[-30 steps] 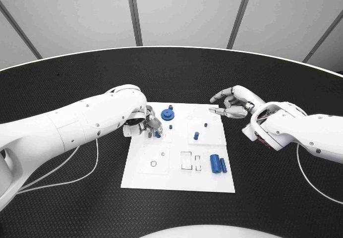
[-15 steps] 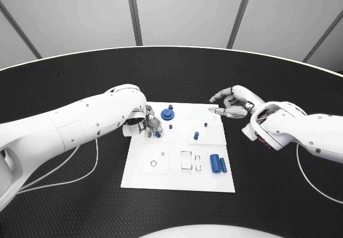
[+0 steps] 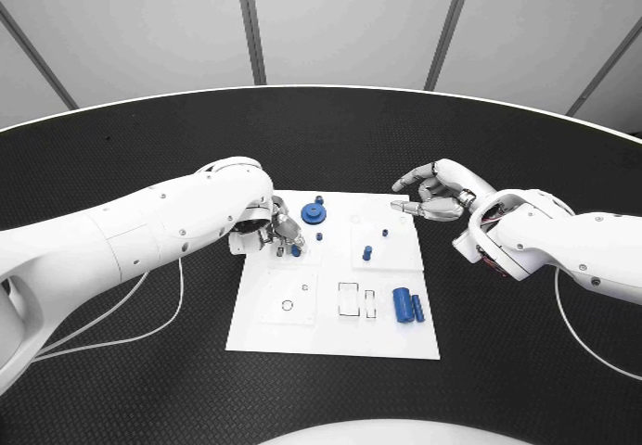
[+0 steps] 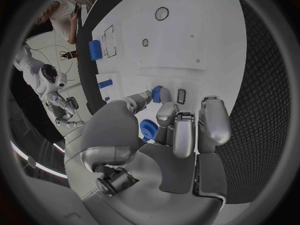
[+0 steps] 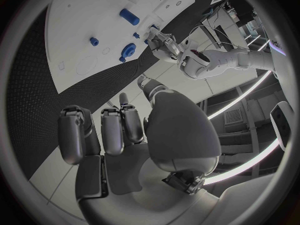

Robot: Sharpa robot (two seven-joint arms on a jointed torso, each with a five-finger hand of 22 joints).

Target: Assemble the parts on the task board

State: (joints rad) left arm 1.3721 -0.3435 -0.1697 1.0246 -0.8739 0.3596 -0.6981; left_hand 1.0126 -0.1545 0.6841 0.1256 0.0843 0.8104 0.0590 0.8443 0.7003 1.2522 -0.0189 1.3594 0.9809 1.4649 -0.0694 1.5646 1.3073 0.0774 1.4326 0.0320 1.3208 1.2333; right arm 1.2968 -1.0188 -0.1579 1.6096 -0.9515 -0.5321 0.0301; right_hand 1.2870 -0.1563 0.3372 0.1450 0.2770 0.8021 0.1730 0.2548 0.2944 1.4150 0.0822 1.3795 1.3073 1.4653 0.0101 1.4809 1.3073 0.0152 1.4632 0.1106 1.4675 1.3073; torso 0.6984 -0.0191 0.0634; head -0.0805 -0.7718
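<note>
The white task board (image 3: 335, 324) lies in the middle of the table. My left hand (image 3: 273, 232) hovers over its far left part and pinches a small blue part (image 3: 294, 248) between thumb and finger; the left wrist view shows that part (image 4: 157, 94) at the fingertips. A blue gear (image 3: 314, 215) stands just beyond the hand. A blue peg (image 3: 366, 251) stands mid-board, with a smaller one (image 3: 384, 232) behind it. Two blue cylinders (image 3: 402, 303) lie near the right edge. My right hand (image 3: 430, 199) hangs at the board's far right corner, loosely curled and holding nothing.
Empty slots and outlines (image 3: 351, 299) mark the near half of the board. The black table (image 3: 134, 389) surrounds the board on all sides. A white cable (image 3: 160, 320) trails from my left arm across the table at the left.
My left hand has stayed in place with the small blue part in its pinch. The right hand and the other parts have stayed put.
</note>
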